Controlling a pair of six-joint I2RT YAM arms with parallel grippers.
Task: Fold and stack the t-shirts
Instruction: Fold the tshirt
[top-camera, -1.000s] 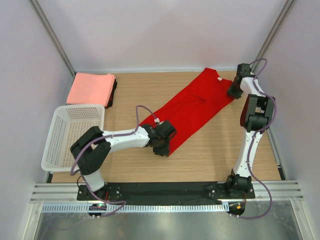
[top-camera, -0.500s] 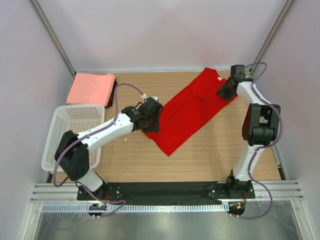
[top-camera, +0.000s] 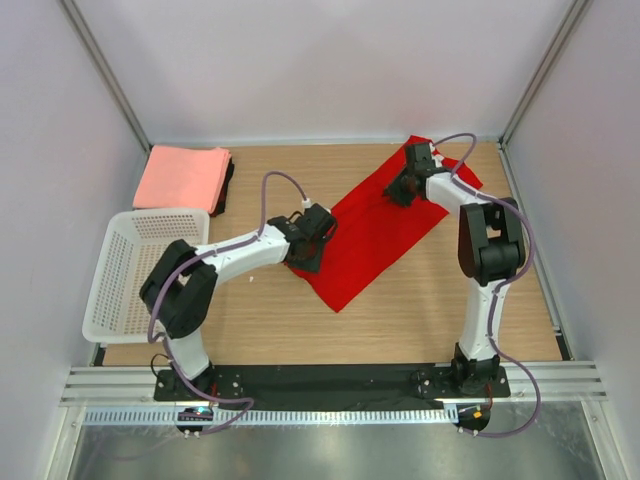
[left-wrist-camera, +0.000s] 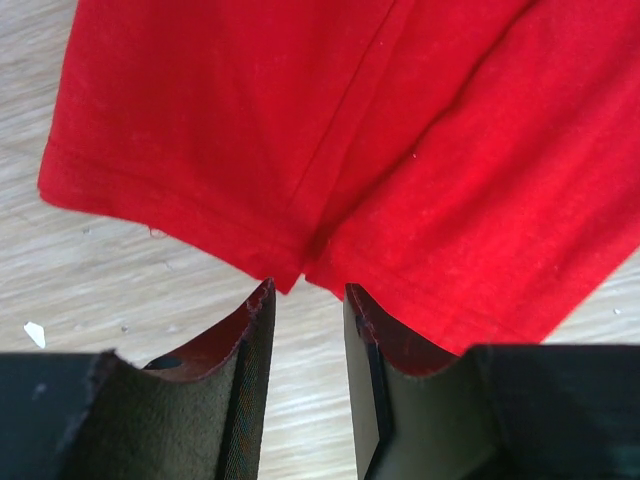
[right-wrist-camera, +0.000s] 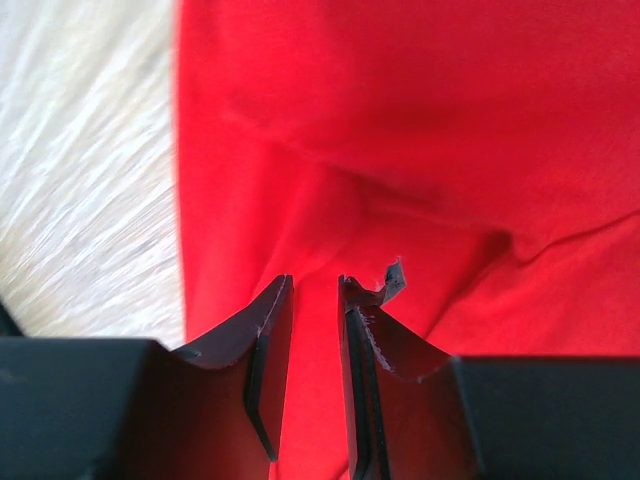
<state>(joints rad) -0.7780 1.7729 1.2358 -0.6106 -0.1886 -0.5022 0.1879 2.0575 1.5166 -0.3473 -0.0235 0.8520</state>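
Wooden table (top-camera: 430, 300) — red t-shirt (top-camera: 366, 236) diagonal

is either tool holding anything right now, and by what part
Nothing looks held: left tool open just short of the red t-shirt hem, right tool open above it.

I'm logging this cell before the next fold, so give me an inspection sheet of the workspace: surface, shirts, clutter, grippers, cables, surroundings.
Surface: wooden table, no damage seen.
Job's things: red t-shirt lying diagonally, not yet folded square; folded salmon-pink shirts stacked at the far left on a dark shirt.
Clutter: white mesh basket at the left edge; small white scrap on the wood.
Grippers: left gripper at the red shirt's hem, jaws slightly apart, nothing between them; right gripper over the shirt's far end, jaws slightly apart.
Cables: purple cables looping off both arms, no snag seen.
Surroundings: pale walls, metal corner posts.
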